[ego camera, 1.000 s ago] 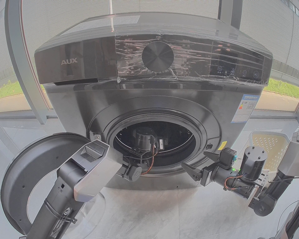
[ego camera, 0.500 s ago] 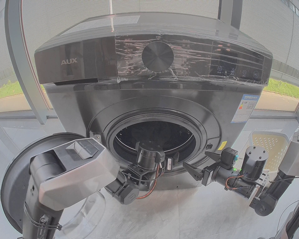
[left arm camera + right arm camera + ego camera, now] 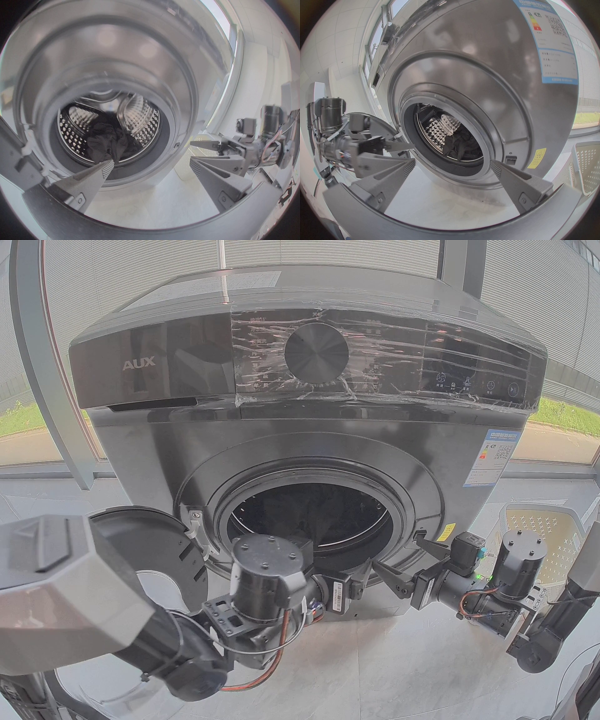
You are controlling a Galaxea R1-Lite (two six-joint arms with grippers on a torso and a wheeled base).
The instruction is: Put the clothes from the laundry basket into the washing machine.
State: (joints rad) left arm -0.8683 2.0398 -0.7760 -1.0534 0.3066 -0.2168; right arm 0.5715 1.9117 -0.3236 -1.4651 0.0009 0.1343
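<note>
The dark grey washing machine (image 3: pixel 312 427) stands with its round opening facing me and its door (image 3: pixel 156 546) swung out to the left. Dark clothes (image 3: pixel 106 140) lie in the perforated drum, also seen as clothes (image 3: pixel 462 145) in the right wrist view. My left gripper (image 3: pixel 357 580) hangs just outside the lower rim of the opening, open and empty. My right gripper (image 3: pixel 406 562) is close beside it on the right, also open and empty. The pale laundry basket (image 3: pixel 550 534) stands on the floor at the right.
Light tiled floor (image 3: pixel 387 665) stretches in front of the machine. The open door and my left arm take up the lower left. Windows and a grey frame post (image 3: pixel 37 365) lie behind the machine.
My left arm has drawn back out of the drum, and its gripper now sits in front of the lower rim. The right gripper has shifted slightly right and up.
</note>
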